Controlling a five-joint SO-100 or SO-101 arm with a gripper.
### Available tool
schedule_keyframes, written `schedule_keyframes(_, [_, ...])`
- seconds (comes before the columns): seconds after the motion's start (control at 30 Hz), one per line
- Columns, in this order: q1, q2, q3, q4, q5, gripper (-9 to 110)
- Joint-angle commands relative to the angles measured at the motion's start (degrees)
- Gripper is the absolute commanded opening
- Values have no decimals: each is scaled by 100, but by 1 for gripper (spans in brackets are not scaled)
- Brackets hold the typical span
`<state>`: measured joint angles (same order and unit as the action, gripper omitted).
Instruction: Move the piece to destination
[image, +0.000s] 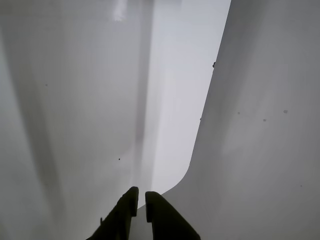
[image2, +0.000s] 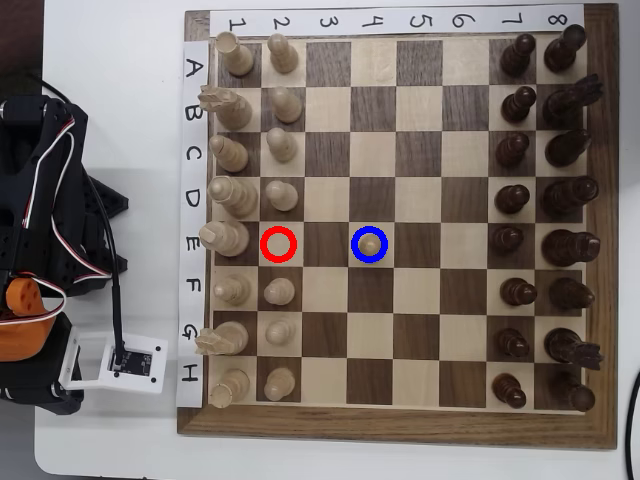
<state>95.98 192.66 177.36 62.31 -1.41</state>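
- Chessboard (image2: 395, 425): dark-framed wooden board on a white tabletop (image2: 120, 440), seen in the overhead view; paper strips carry numbers 1–8 along the far edge and letters A–H down the left edge.
- Pale pawn (image2: 371, 242): small beige piece with a round head, standing upright inside the blue ring (image2: 370, 245), on row E, column 4.
- Red ring (image2: 279, 245): drawn on the square two columns to the left of the blue one, same row; the square inside it holds no piece.
- Other pale pieces: seven pawns down column 2 and the taller pieces down column 1, at the board's left side.
- Dark brown pieces: two columns at the board's right side, columns 7 and 8.
- Robot arm (image2: 40, 230): black, with an orange part and a white mount, off the board's left edge, well apart from the pawn.
- Pincer (image: 141, 202): in the wrist view its two dark fingertips sit nearly together with only a narrow gap, gripping nothing; it points at plain pale surfaces, possibly tabletop and wall, though the view is too blank to be sure.
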Motion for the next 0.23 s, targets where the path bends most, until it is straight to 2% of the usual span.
schedule_keyframes(0.0, [9, 360, 167, 9, 9, 2])
schedule_keyframes(0.2, [9, 360, 167, 9, 9, 0])
